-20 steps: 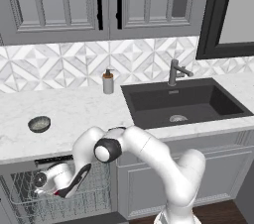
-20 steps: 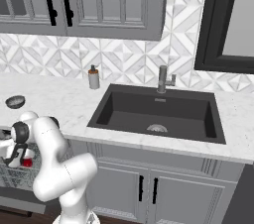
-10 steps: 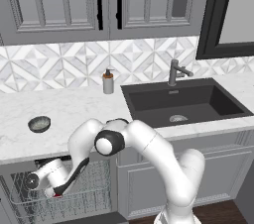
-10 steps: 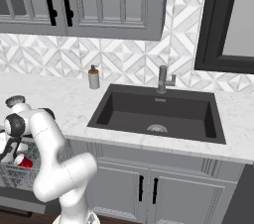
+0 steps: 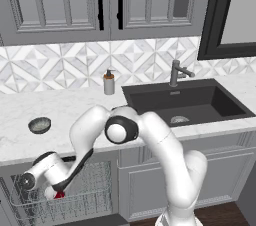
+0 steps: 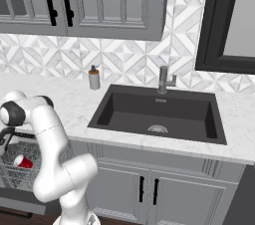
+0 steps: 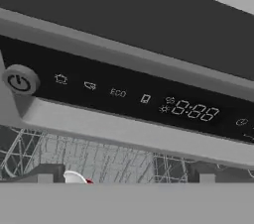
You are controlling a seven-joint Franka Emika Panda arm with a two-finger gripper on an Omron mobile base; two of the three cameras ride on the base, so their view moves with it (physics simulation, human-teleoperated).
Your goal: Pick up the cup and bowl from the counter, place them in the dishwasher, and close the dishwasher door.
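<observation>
The red cup (image 6: 23,161) lies on its side in the pulled-out wire rack (image 6: 11,175) of the dishwasher, free of my hand. A bit of the cup's red (image 5: 59,195) shows just below my gripper (image 5: 53,192). In the hand view the gripper (image 7: 125,179) is open, its tips wide apart, facing the black control strip (image 7: 124,94), and the cup's white rim (image 7: 74,177) peeks up at the lower left. The dark speckled bowl (image 5: 39,125) sits on the white counter (image 5: 65,110), left of and above my arm. The dishwasher door (image 6: 15,203) hangs open below the rack.
A grey soap dispenser (image 5: 108,82) stands by the backsplash beside the black sink (image 5: 185,102) and its faucet (image 5: 177,72). Grey cabinet doors (image 5: 150,180) sit right of the dishwasher, under the sink. My elbow (image 5: 120,130) juts out over the counter's front edge.
The jaws have opened and let go of the cup, which now rests in the rack. My hand has drawn back a little up and to the left.
</observation>
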